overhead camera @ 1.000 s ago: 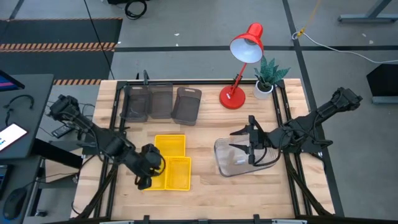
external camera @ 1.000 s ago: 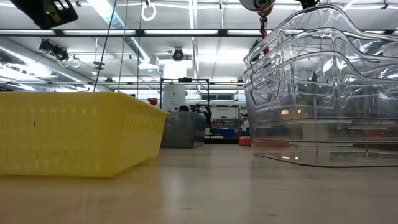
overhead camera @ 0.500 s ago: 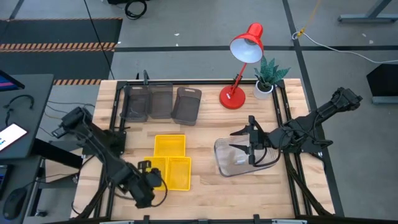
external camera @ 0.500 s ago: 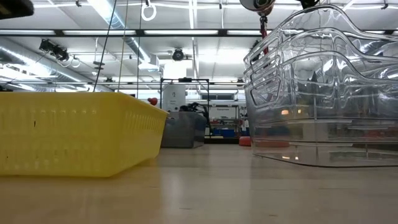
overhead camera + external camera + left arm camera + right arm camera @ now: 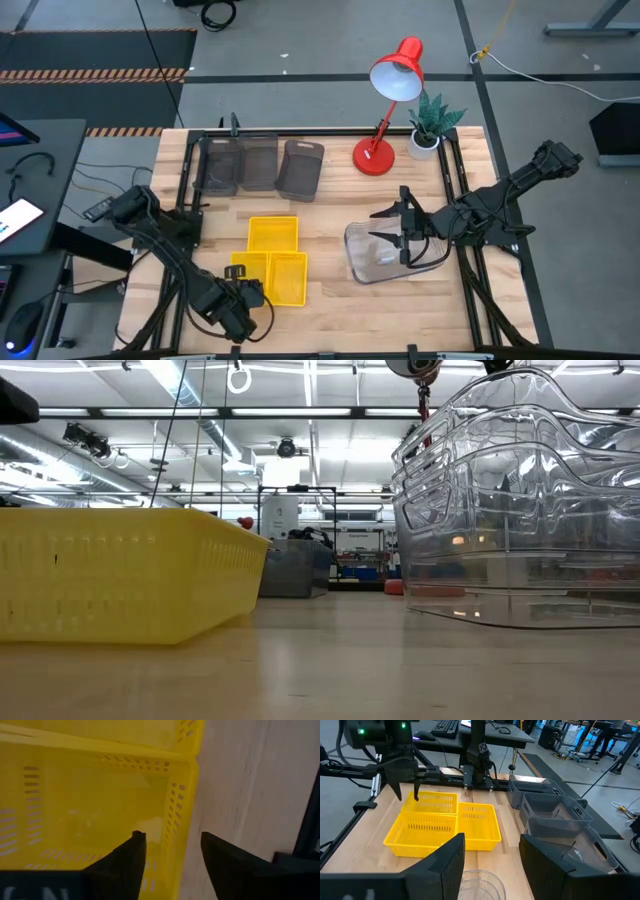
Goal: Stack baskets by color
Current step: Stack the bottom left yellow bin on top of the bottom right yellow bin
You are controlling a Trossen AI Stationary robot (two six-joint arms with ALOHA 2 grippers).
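Left pincer (image 5: 243, 290) sits low over the near-left part of the desk (image 5: 330, 215), fingers (image 5: 131, 857) apart and holding nothing, straddling the perforated side wall of a yellow basket (image 5: 90, 800): one finger inside it, the other outside over bare wood.

Yellow baskets (image 5: 272, 262): two flat on the desk touching each other, one behind (image 5: 273, 233), one nearer the front edge (image 5: 285, 278); the third shows just left of the front one, half hidden under the left pincer, can't tell from above whether it is nested or only beside.

Dark-grey baskets (image 5: 260, 165): three in a row along the far-left edge of the desk, side by side, unstacked.

Clear baskets (image 5: 385, 255): nested into one stack on the right half of the desk; in the low view the stack (image 5: 520, 500) sits flat.

Right pincer (image 5: 395, 228) hangs over the clear stack's far edge, fingers (image 5: 445, 865) spread, empty.

Red desk lamp (image 5: 385, 105) and small potted plant (image 5: 430, 125) stand at the far-right corner.
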